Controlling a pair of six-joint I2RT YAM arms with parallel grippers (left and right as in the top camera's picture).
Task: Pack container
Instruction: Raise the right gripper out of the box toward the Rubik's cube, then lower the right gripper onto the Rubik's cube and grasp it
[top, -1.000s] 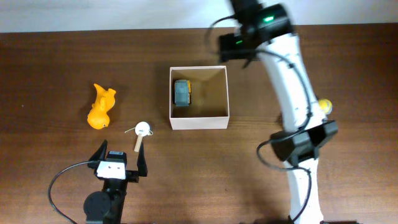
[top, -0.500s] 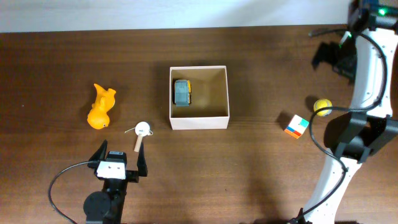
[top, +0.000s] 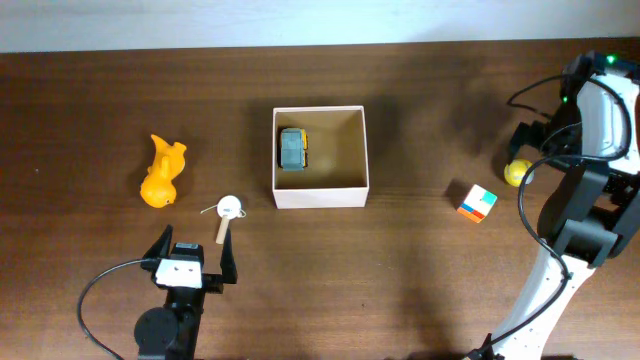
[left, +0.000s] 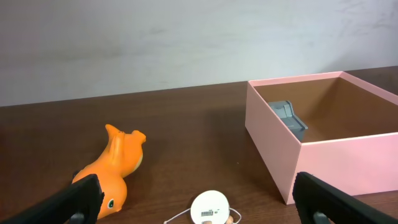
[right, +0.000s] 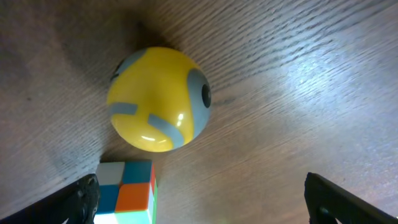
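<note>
The container (top: 320, 196) is a square white-walled box with a tan inside, at the table's middle. A grey and yellow toy (top: 293, 148) lies in its left part. In the left wrist view the container (left: 323, 162) looks pink, with the grey toy (left: 289, 116) inside. My left gripper (top: 195, 262) is open and empty near the front edge, in front of a white disc on a stick (top: 229, 207). My right gripper (top: 535, 140) is open and empty at the far right, just over a yellow ball (right: 160, 98), with a coloured cube (right: 125, 191) beside it.
An orange toy animal (top: 163, 172) lies left of the container, also in the left wrist view (left: 112, 167). The white disc (left: 210, 207) lies between my left fingers' line of sight. The cube (top: 477, 203) and ball (top: 515, 173) sit right of the container.
My right arm has swung from behind the container to the far right and come down by the yellow ball. The left arm has not moved.
</note>
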